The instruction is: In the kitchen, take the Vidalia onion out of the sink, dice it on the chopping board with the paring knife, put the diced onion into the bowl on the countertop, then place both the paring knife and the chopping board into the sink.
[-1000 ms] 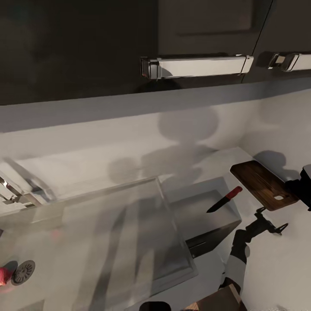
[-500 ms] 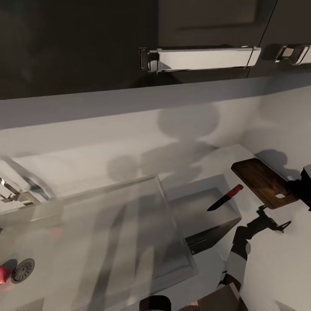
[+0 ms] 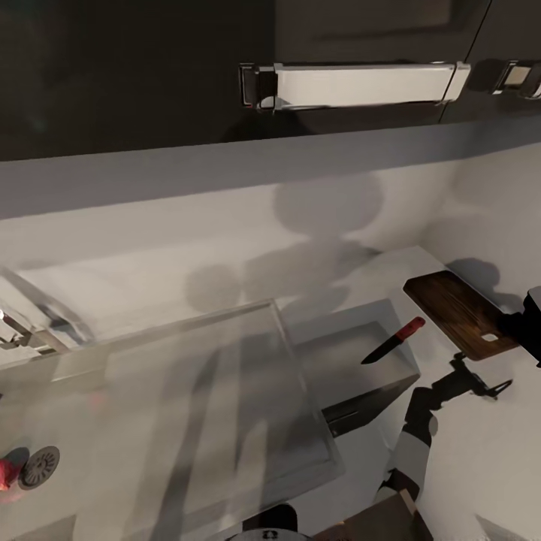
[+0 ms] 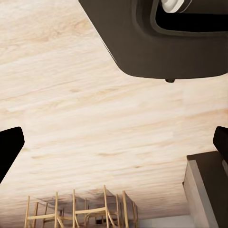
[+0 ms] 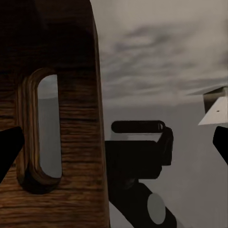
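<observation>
While your right gripper (image 5: 114, 142) hangs over the slotted end of the chopping board (image 5: 52, 114), its fingertips (image 5: 9, 147) show far apart at either edge of the right wrist view, so it's wide open with nothing between them. Just ahead of one fingertip is the board's slot hole (image 5: 47, 128), running across the wood, and the board's edge falls away roughly midway between the two tips. That's the relation that matters: the board sits under one finger only, off-centre to the opening, its long axis running away from the fingers toward the wall.

In the head view the same board (image 3: 458, 315) lies on the pale countertop (image 3: 481, 451), slot end nearest your right arm's dark wrist at the frame edge. Further out from the fingers, the paring knife (image 3: 392, 340), red handle and dark blade, rests on the flat grey surface, pointing away from the board. Beyond that is the sink (image 3: 188, 421), its drain (image 3: 39, 467) far off.

Your left gripper (image 4: 114, 142) is also spread wide, tips (image 4: 9, 147) at the edges of its view over light wood floor, well away from everything. My read: right arm is far nearer; shift sideways to centre the board's end.
</observation>
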### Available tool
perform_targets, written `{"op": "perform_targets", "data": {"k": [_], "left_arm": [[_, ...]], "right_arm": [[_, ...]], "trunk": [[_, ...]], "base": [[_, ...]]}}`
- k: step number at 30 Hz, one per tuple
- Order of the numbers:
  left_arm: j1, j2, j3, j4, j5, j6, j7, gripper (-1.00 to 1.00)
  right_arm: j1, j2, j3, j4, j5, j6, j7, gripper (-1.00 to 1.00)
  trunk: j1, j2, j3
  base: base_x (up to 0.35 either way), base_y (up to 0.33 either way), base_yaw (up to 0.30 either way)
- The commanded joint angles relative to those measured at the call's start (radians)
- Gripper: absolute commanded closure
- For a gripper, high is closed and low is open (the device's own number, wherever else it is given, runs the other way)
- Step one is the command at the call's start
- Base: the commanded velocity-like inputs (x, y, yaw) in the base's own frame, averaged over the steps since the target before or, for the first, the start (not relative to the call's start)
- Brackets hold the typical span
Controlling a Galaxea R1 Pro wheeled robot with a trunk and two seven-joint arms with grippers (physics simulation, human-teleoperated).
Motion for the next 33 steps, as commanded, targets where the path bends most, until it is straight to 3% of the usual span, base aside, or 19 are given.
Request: {"op": "perform_targets", "data": {"k": [1, 16, 33], "left_arm": [[0.0, 0.0, 0.002, -0.002, 0.001, 0.005, -0.001, -1.0], [0.0, -0.002, 0.002, -0.002, 0.001, 0.005, -0.001, -1.0], [0.0, -0.002, 0.002, -0.002, 0.001, 0.005, -0.001, -1.0]], "right_arm": [[0.0, 0.0, -0.001, -0.002, -0.006, 0.004, -0.006, -1.0], [-0.001, 0.0, -0.001, -0.001, -0.006, 0.004, -0.006, -1.0], [0.0, 0.001, -0.001, -0.001, -0.006, 0.004, -0.006, -1.0]], "trunk": [[0.0, -0.002, -0.003], [0.0, -0.002, -0.024], [0.0, -0.002, -0.026]], "base": [[0.0, 0.0, 0.0], [0.0, 0.0, 0.0], [0.0, 0.0, 0.0]]}}
